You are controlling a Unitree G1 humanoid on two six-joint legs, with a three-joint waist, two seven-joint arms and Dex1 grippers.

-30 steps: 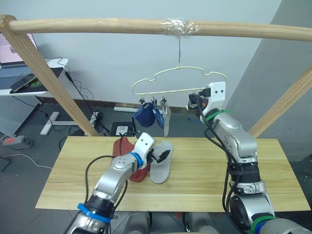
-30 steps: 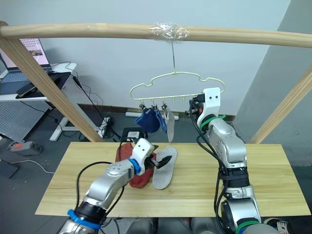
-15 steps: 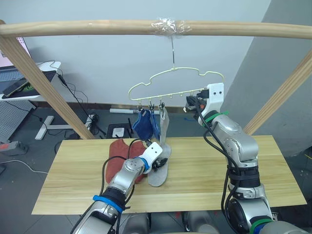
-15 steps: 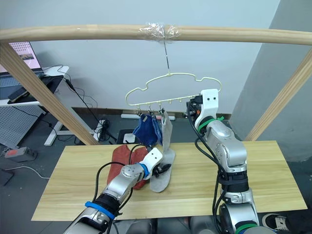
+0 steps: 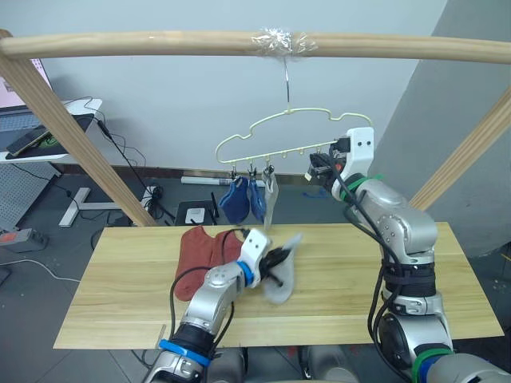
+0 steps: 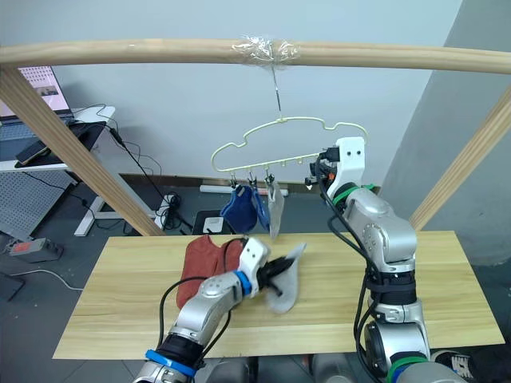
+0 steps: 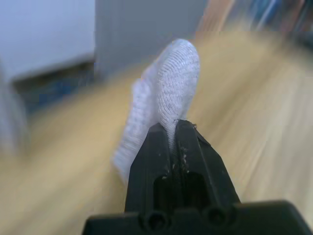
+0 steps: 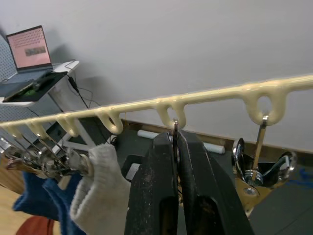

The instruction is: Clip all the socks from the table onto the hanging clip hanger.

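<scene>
My left gripper [image 5: 274, 263] is shut on a light grey sock [image 5: 286, 278], which hangs lifted just above the table [image 5: 359, 303]; in the left wrist view its fingers [image 7: 161, 142] pinch the sock's [image 7: 172, 83] edge. Rust-red socks [image 5: 200, 249] lie on the table beside that arm. The pale clip hanger [image 5: 289, 137] hangs from the pole and carries two blue socks [image 5: 239, 201] and one grey sock [image 5: 270, 201]. At the hanger's right end, my right gripper [image 8: 175, 139] is shut on the thin metal stem of a clip under the hanger bar [image 8: 215, 95]. Another bare clip [image 8: 259, 164] hangs beside it.
A round wooden pole frame [image 5: 160, 44] spans overhead, with slanted legs at both sides [image 5: 80, 144]. Behind the table on the left, a desk with a laptop [image 5: 36, 132] stands over cables on the floor. Bare tabletop lies to the right [image 5: 415, 295].
My left gripper has shut on the grey sock and lifted it off the table, moving a little to the right. The right gripper has stayed at the hanger.
</scene>
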